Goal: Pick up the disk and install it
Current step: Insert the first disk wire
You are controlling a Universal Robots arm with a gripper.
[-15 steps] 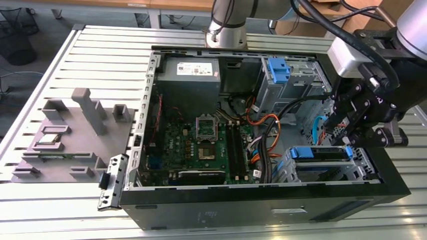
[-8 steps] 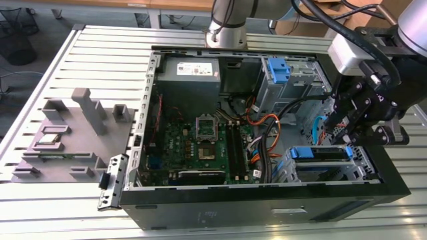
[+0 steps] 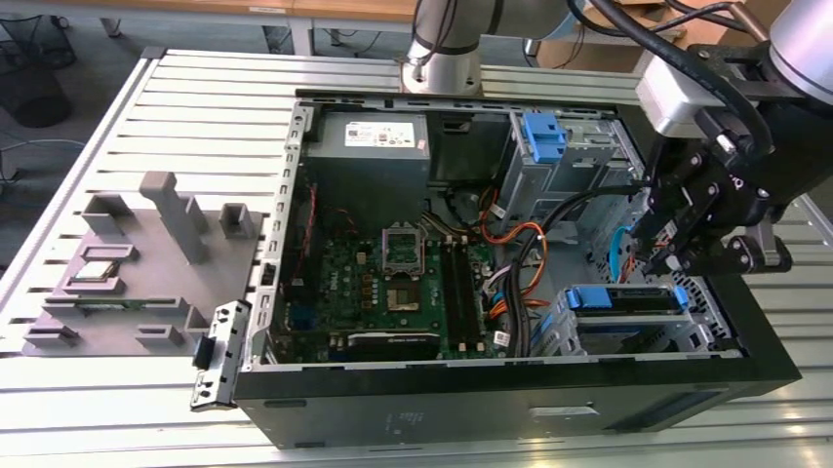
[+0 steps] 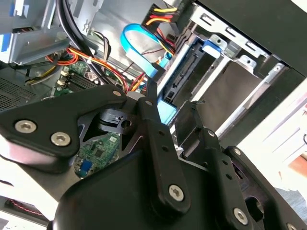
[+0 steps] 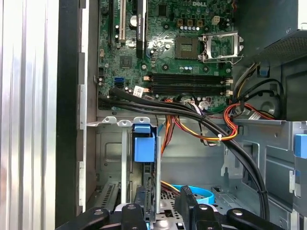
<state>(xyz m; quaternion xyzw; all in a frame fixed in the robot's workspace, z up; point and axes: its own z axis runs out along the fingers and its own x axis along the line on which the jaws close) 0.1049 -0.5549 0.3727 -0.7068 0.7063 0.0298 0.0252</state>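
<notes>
The disk (image 3: 622, 298), silver with blue carrier rails, sits on edge in the drive cage at the exterior view's lower right corner of the open computer case (image 3: 293, 244). My gripper (image 3: 654, 265) hangs directly over it, reaching down toward the cage. In the second wrist view the gripper (image 4: 169, 106) has a black finger on each side of the disk's light blue rail (image 4: 165, 114), but neither plainly touches it yet. In the first wrist view the gripper (image 5: 160, 211) straddles the disk's blue end tab (image 5: 144, 148) and thin edge inside the metal cage.
Black, orange and red cables (image 5: 201, 122) run across the case beside the cage. A motherboard (image 3: 390, 273) fills the case floor, with a grey power-supply box (image 3: 369, 134) and an empty blue caddy (image 3: 540, 136) at the back. A grey fixture (image 3: 131, 253) stands on the slatted table.
</notes>
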